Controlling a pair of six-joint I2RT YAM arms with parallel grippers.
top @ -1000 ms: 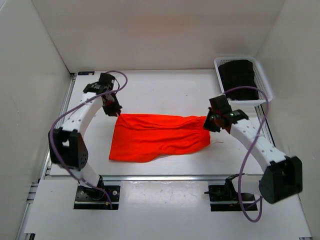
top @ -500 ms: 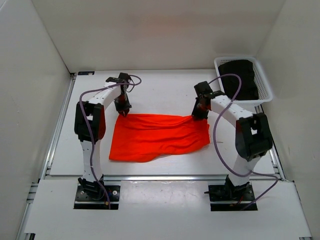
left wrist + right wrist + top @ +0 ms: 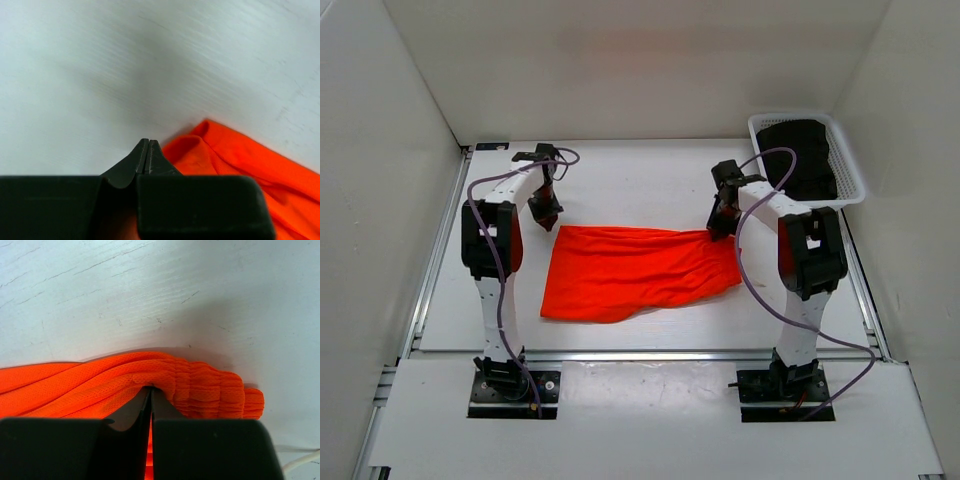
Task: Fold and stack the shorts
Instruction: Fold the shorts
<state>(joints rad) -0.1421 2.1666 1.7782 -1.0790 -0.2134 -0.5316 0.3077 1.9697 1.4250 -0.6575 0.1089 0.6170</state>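
Shorts (image 3: 640, 272): one orange pair, flat on the table (image 3: 640, 185), apparently folded in half lengthwise, nothing stacked. Right gripper (image 3: 720, 228): fingers pinching the bunched waistband end. Left gripper (image 3: 545, 212): fingers pressed together, no cloth visible between the tips, the far corner just right of them. Outstanding, seemingly: folds and stacking.

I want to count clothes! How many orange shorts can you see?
1. The bright neon-orange thin fabric shorts lie folded in half on the white table. The white plastic basket at the far right holds dark fabric, which could hide more.
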